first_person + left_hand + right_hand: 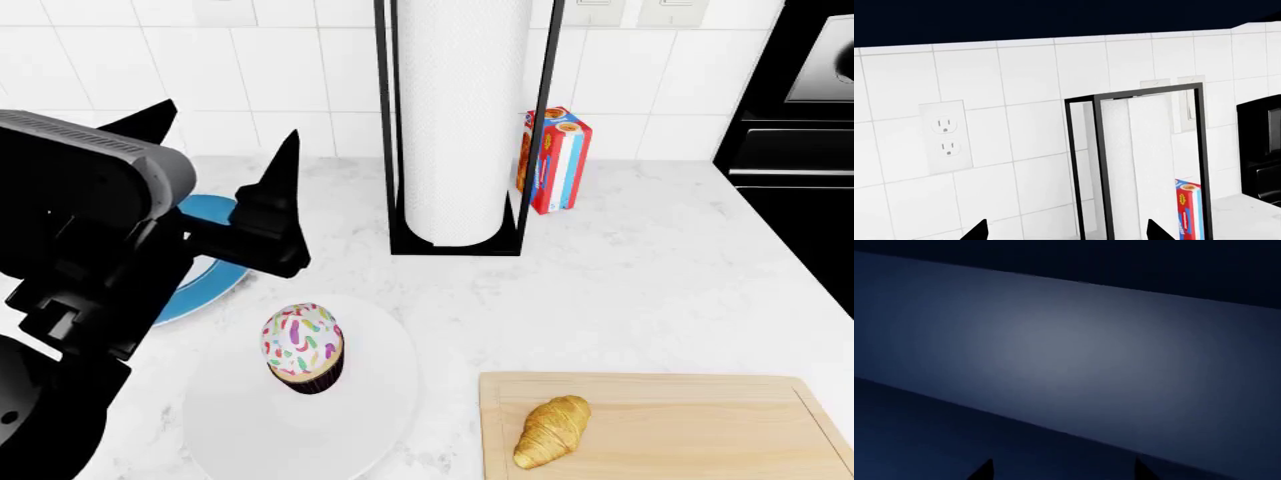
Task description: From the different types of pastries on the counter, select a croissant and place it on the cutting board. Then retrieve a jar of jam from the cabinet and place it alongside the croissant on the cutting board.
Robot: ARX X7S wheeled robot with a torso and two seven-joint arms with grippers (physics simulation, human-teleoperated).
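— Croissant [551,431] first: where do we find it?

— We see it lying on the cutting board [707,420], near the board's left end, at the lower right of the head view. It is golden-brown and ridged, and nothing is touching it.

— And the other pastry?

— We see the cupcake [304,346], white-frosted with coloured sprinkles, standing upright on a round white plate [227,420] to the left of the board. A blue plate [211,250] lies behind it, partly hidden by our left arm.

— What stands further back on the tabletop [641,280]?

— A tall paper towel roll [465,110] in a black wire frame, and just beside it on the right a red-and-blue striped carton [558,160], both near the white tiled wall. The left wrist view shows the same roll, plus a wall outlet [946,136].

— How are our hands?

— The left hand [220,150] is raised above the blue plate, its two dark fingers apart and holding nothing. The right hand [1062,471] shows only in its own wrist view — two fingertips spread apart against a dim blue-grey surface, with nothing between them.
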